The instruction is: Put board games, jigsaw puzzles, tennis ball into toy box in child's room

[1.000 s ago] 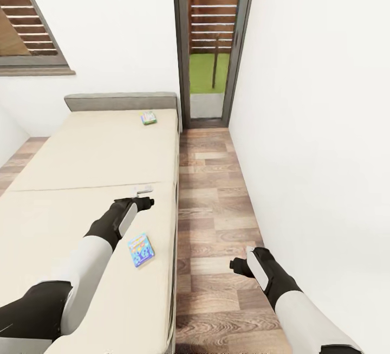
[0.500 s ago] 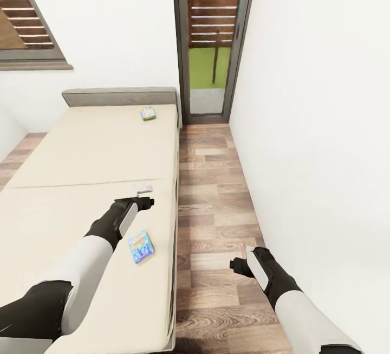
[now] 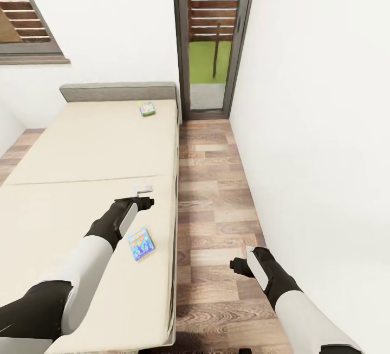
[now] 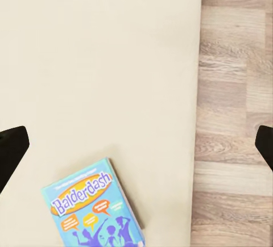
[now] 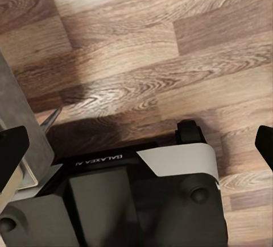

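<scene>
Both board games lie on the bed (image 3: 81,148), so collecting looks barely begun. The near board game (image 3: 141,243) lies flat just short of the left gripper (image 3: 145,194), whose jaws stand wide and empty; its long axis runs roughly along the bed, slightly skewed. The far board game (image 3: 146,108) sits well beyond, near the headboard. The right gripper (image 3: 238,265) hangs over the floor (image 3: 216,191), jaws wide, empty.

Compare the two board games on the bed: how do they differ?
The near board game lies by the bed's floor-side edge, close to the left gripper; the far board game sits near the headboard. The near one's cover is mostly blue, the far one's greener. Both lie flat and untouched.
</scene>
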